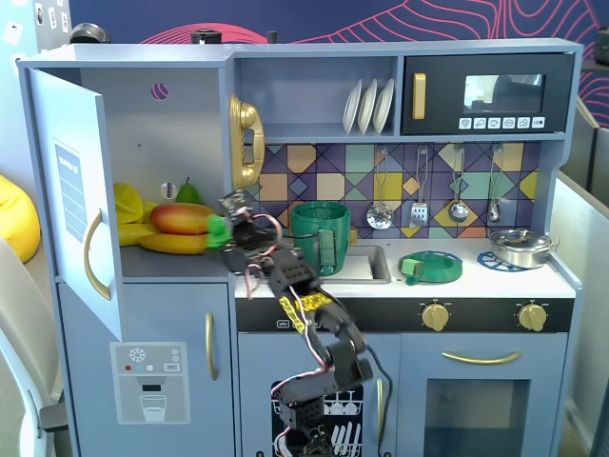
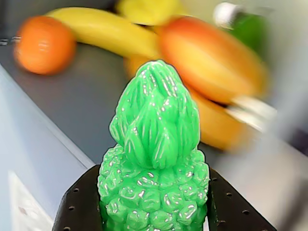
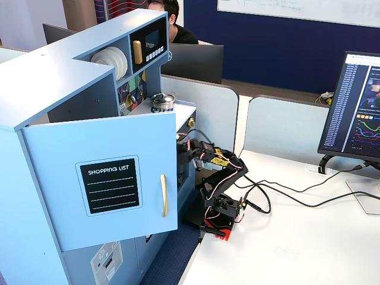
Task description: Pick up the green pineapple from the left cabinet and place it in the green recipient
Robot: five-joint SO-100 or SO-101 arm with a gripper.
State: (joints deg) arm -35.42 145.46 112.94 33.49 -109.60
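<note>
Open left cabinet point(image 1: 71, 190), door swung wide, mango point(image 1: 181, 218) and banana point(image 1: 176, 243) on shelf. At shelf's front edge, gripper point(image 1: 221, 231) clamped on green pineapple point(image 2: 154, 168), black fingers point(image 2: 79, 207) touching both flanks, crown toward fruit. Green pot point(image 1: 320, 234) standing right, in sink.

Front camera: faces the toy kitchen point(image 1: 400, 286) head-on, mid-range.
Side camera: high, facing the outside of the open cabinet door point(image 3: 101, 178), farther off.
Wrist camera: very close.
Shared: the arm point(image 1: 304, 314).

Around me is an office: a dark blue wall point(image 3: 285, 53) far behind, grey partitions point(image 3: 285, 133), a monitor point(image 3: 354, 107) on the right of a white desk point(image 3: 297, 249).
</note>
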